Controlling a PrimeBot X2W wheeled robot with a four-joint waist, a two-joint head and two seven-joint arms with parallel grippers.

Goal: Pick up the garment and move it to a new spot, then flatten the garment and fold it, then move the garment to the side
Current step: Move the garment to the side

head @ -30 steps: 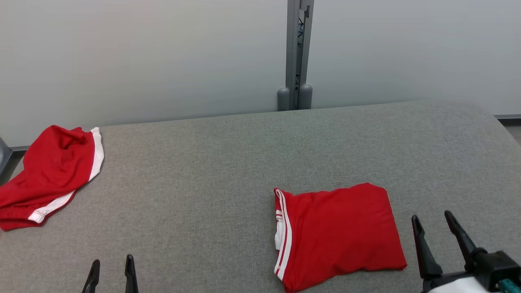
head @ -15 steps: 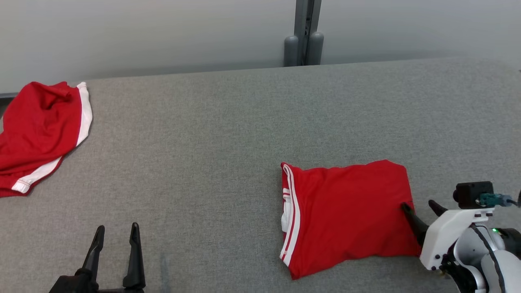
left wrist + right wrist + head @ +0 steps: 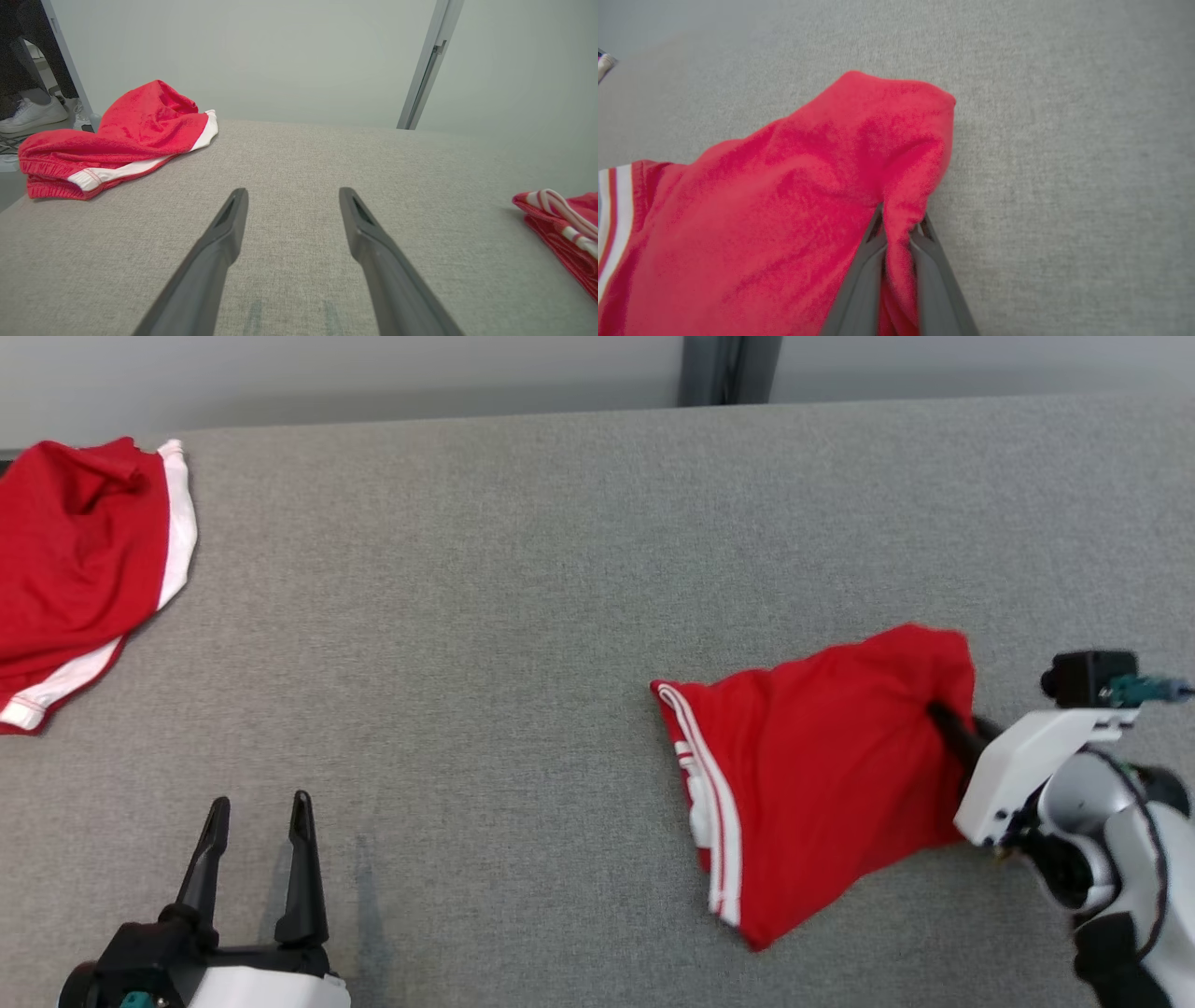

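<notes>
The folded red garment point(image 3: 812, 775) with white stripes along its left edge lies on the grey table at the right. My right gripper point(image 3: 945, 719) is shut on the garment's right edge, and that side is bunched while the garment still rests on the table. In the right wrist view the red cloth point(image 3: 794, 210) is pinched between the two grey fingers point(image 3: 864, 280). Low at the left, my left gripper point(image 3: 254, 812) stands open above bare table, its fingers point(image 3: 219, 242) apart with nothing between them.
A second red garment with a white band point(image 3: 75, 560) lies crumpled at the table's far left corner point(image 3: 117, 135). A grey post point(image 3: 425, 65) stands behind the table. A person's shoe point(image 3: 28, 114) is on the floor at the far left.
The right gripper has closed on the folded garment's right edge and bunched it. The head camera has tilted down, so the whole picture has shifted.
</notes>
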